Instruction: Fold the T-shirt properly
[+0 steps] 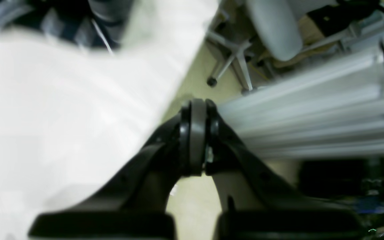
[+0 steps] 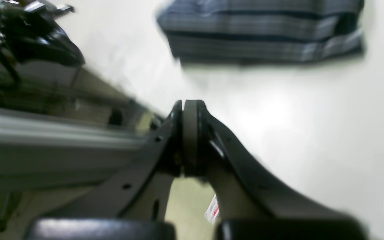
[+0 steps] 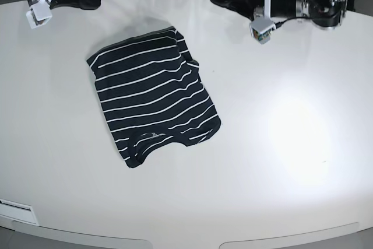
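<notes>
T-shirt (image 3: 152,102) folded into compact dark white-striped rectangle on table (image 3: 280,144); both tools pressed together, empty.

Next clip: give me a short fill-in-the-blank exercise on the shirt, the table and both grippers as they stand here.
1. The dark navy T-shirt with thin white stripes lies ____ into a compact rectangle on the white table.
2. The left gripper has its jaws ____, with nothing between them.
3. The right gripper touches ____ of the shirt's fabric.
4. In the base view, both arms sit along the table's ____ edge.

Missing words: folded; shut; none; far
</notes>
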Controlling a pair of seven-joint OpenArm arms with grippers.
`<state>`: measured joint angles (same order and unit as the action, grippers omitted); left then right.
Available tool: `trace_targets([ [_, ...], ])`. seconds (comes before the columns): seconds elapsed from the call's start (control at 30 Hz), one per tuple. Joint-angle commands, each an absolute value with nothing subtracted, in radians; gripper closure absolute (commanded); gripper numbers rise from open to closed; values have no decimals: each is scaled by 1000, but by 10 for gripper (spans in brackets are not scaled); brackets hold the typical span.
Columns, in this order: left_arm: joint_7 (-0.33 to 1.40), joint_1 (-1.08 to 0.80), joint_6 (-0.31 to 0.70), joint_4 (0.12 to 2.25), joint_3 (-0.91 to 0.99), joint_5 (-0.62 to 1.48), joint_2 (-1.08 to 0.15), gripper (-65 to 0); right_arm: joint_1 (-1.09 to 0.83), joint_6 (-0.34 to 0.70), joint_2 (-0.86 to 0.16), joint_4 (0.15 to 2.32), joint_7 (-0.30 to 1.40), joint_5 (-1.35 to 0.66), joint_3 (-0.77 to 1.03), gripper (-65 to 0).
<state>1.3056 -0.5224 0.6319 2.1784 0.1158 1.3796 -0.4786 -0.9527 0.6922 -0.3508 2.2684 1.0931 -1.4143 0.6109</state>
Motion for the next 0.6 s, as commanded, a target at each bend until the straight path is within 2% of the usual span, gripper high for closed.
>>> trace_targets([
  [0.0, 1296, -574, 634, 2221, 141, 1404, -487, 0, -985, 698, -360, 2283, 1071, -1440, 628, 0],
  [0.13, 1311, -787, 611, 2315, 210, 1385, -486, 0, -1084, 698, -360, 2283, 1102, -1431, 655, 0],
  [0.23, 1304, -941, 605, 2344, 229, 1339, -482, 0, -1163, 698, -356, 2282, 1122, -1354, 653, 0],
  [0.37, 1218, -1114, 605, 2328, 229, 1204, -482, 0, -1239, 698, -327, 2270, 1122, -1242, 643, 0],
  [0.47, 1135, -1210, 604, 2298, 228, 1106, -481, 0, -1263, 698, -327, 2210, 1114, -1182, 604, 0],
  [0.57, 1121, -1235, 584, 2233, 225, 1051, -470, 0, -1266, 698, -328, 2103, 1055, -1089, 535, 0],
])
